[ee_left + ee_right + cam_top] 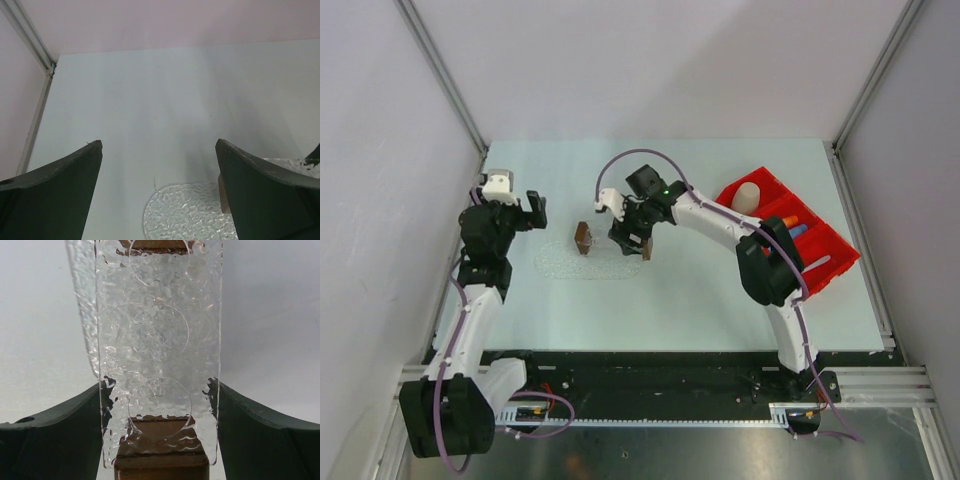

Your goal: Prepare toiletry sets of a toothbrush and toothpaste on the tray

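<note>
The clear oval tray lies left of the table's centre; its bumpy end also shows in the left wrist view. My right gripper is shut on the clear rack with brown end blocks and holds it over the tray. In the right wrist view the rack fills the gap between the fingers of my right gripper. The orange toothpaste, the blue toothpaste and the pale toothbrush lie in the red bin. My left gripper is open and empty, left of the tray.
The red divided bin stands at the right edge and also holds a beige egg-shaped thing. A brown end block peeks beside the left gripper's right finger. Frame posts stand at the table's back corners.
</note>
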Controlling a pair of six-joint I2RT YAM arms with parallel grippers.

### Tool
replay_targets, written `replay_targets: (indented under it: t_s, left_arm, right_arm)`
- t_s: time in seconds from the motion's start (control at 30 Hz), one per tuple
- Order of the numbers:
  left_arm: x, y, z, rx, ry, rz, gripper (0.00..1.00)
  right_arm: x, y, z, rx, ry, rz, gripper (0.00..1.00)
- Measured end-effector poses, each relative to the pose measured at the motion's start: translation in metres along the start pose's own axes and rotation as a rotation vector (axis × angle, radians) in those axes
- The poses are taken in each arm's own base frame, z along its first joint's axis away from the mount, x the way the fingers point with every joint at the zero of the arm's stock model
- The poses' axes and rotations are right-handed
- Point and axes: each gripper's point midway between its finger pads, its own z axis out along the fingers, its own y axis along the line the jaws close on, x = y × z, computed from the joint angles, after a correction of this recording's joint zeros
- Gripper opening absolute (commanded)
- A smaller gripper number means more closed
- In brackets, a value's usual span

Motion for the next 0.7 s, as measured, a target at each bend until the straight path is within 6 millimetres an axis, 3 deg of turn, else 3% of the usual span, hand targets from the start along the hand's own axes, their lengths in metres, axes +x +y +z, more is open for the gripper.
replay_targets:
  t_s: [0.17, 0.47, 0.7]
  left_arm:
    - [0.006, 0.016, 0.001, -0.047, 0.04, -0.015, 1.0]
    - [0.012, 0.031, -0.001, -0.09, 0.063, -0.03, 1.0]
    - [0.013, 0.047, -0.004, -0.131, 0.065, -0.037, 1.0]
  right_arm:
    - [-0.016, 0.017, 0.009, -0.019, -0.025, -0.032, 0.29]
    - [-0.037, 0.024, 0.014, -0.01, -0.074, -0.045, 0.28]
    - [-0.067, 0.042, 0.022, -0.04, -0.12, -0.113, 0.29]
